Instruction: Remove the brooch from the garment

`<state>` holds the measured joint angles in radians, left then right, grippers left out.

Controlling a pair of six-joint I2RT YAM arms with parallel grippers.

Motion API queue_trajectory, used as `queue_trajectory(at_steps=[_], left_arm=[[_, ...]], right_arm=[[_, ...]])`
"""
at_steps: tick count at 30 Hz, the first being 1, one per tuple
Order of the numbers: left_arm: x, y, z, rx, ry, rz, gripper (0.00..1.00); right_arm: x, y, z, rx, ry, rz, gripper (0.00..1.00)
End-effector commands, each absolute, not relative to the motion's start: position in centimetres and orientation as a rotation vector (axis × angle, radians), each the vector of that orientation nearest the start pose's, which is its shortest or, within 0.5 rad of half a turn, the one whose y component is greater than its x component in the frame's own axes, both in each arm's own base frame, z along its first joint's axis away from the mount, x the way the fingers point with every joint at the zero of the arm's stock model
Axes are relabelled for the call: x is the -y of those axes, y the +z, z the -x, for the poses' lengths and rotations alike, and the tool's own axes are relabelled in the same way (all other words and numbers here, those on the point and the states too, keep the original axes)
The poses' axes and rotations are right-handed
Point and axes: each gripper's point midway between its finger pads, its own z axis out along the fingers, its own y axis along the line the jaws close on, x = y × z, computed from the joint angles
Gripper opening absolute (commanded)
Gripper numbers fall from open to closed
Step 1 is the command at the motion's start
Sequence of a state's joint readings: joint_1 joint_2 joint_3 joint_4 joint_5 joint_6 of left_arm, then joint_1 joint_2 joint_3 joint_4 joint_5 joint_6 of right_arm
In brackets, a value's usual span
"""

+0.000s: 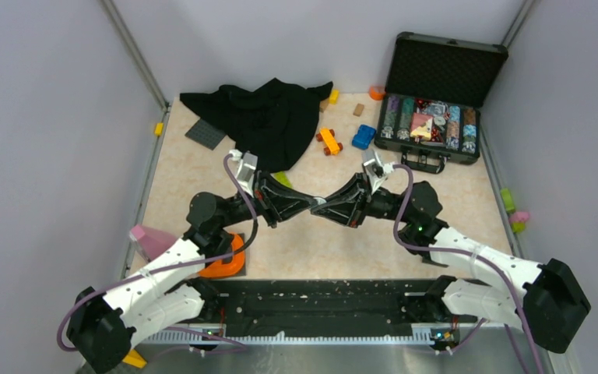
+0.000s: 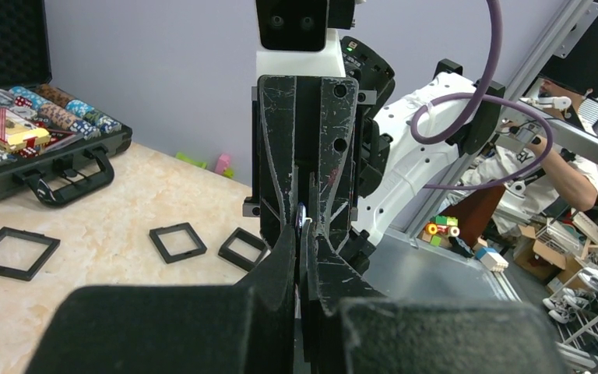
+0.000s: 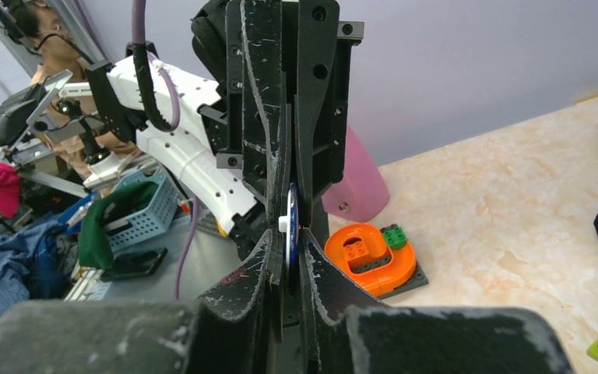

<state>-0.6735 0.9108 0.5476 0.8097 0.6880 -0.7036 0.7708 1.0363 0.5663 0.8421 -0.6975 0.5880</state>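
The brooch (image 3: pixel 291 224), a small round silvery-white disc with a bluish face, is seen edge-on between black fingers; it also shows in the left wrist view (image 2: pixel 302 215). My left gripper (image 1: pixel 312 204) (image 2: pixel 304 234) and right gripper (image 1: pixel 328 207) (image 3: pixel 286 238) meet tip to tip above the table's middle, both closed on the disc. A white nub sticks out of the disc's side. The garment (image 1: pixel 265 117), a crumpled black cloth, lies at the back left, well apart from both grippers. In the top view the brooch shows as a small whitish spot between the fingers.
An open black case of poker chips (image 1: pixel 436 125) stands at the back right. Toy cars (image 1: pixel 328 140) lie near the cloth. An orange block (image 1: pixel 226 261) and a pink object (image 1: pixel 149 240) sit by the left arm. Black square frames (image 2: pixel 15 251) lie on the table.
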Motion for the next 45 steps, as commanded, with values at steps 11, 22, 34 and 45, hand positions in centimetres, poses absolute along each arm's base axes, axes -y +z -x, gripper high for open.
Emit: queue_trajectory(at_steps=[11,22,34,45], left_arm=[[27.7,35.9,-12.9,-1.071,-1.549,-0.731,0.00],[27.2,35.8,-12.3,-1.024,-1.531,-0.747,0.00],[27.9,35.6,-12.2,-1.031,-1.522,-0.804,0.00],[26.5,34.8,-15.3,-1.136,-1.412,-0.568,0.00]], right_arm=[[-31.3,34.8,-15.4,-1.215,1.601,0.610,0.04],[-31.4,34.7,-16.7,-1.290,1.603,0.547,0.00],[-31.0,32.2,-20.0,-1.454,1.491,0.355,0.00],[-28.5,33.0,-19.7,-1.297,1.480,0.243,0.08]])
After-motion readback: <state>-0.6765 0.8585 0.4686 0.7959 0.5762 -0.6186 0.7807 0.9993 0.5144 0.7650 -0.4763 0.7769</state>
